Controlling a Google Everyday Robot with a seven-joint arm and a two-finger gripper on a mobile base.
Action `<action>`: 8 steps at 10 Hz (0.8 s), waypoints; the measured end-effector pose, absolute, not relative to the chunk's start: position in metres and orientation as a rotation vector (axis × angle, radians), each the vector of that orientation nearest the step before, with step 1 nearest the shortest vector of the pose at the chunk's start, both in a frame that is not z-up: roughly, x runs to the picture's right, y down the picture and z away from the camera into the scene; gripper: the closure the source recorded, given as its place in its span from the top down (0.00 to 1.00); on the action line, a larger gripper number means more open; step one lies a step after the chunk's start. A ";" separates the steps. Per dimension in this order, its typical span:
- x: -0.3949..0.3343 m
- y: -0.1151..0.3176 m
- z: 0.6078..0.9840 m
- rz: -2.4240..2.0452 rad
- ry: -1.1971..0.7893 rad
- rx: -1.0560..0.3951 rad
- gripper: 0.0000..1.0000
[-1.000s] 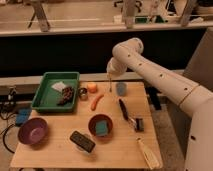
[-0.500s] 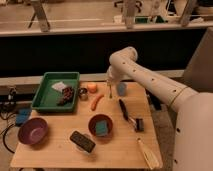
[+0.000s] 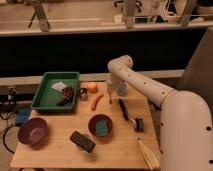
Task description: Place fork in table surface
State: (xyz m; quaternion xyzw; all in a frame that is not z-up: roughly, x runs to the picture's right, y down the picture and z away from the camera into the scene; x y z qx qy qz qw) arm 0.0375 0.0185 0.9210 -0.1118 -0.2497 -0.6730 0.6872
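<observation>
My gripper (image 3: 108,88) is at the back middle of the light wooden table surface (image 3: 55,150), just right of an orange carrot (image 3: 96,101). It points down and is shut on the fork (image 3: 110,97), a thin grey piece that hangs upright below the fingers. The fork's lower tip is at or just above the tabletop, between the carrot and the black-handled utensil (image 3: 127,114). Whether it touches the wood I cannot tell.
A green tray (image 3: 44,102) holding items stands at the back left, with a small can (image 3: 82,93) and an orange fruit (image 3: 92,87) beside it. A blue cup (image 3: 122,89), a purple bowl (image 3: 33,131), a brown bowl with a teal sponge (image 3: 101,125), a black block (image 3: 82,141) and a beige whisk (image 3: 147,154) also lie on the table.
The arm has bent down and the gripper has come lower, from above the table's back edge to just over the tabletop beside the carrot.
</observation>
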 end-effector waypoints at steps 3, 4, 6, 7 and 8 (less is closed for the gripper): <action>0.040 0.039 0.942 -1.492 -0.578 -0.289 0.03; 0.038 0.042 0.947 -1.497 -0.582 -0.304 0.03; 0.033 0.047 0.951 -1.502 -0.590 -0.320 0.03; 0.034 0.051 0.955 -1.501 -0.587 -0.335 0.03; 0.032 0.054 0.959 -1.505 -0.576 -0.354 0.03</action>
